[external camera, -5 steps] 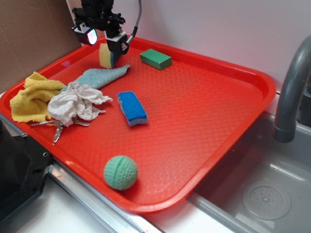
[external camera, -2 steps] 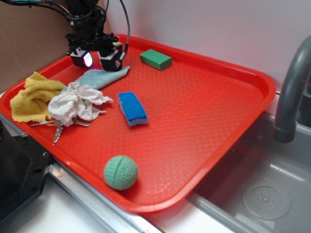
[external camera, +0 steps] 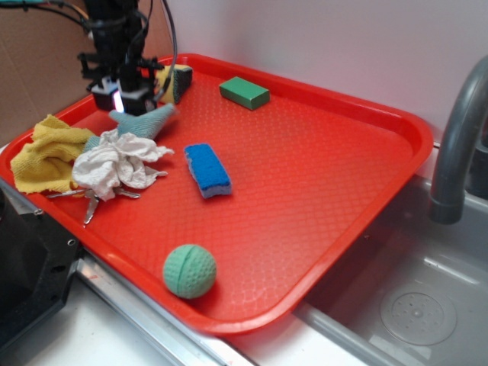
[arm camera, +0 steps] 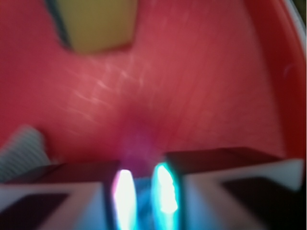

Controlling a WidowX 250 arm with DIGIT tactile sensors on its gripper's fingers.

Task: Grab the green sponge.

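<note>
Red tray (external camera: pixel 320 175), yellow green sponge (external camera: pixel 174 80) with dark green face.

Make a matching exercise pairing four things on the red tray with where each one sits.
Things:
1. green sponge
2. green dimpled ball
3. blue sponge
4. yellow cloth

Places:
A. near the tray's front edge
B. at the tray's left edge, beside the white rag
C. near the tray's middle
D. back left corner, just right of the gripper

Pairs: 1-D, 2-A, 3-C, 4-B
</note>
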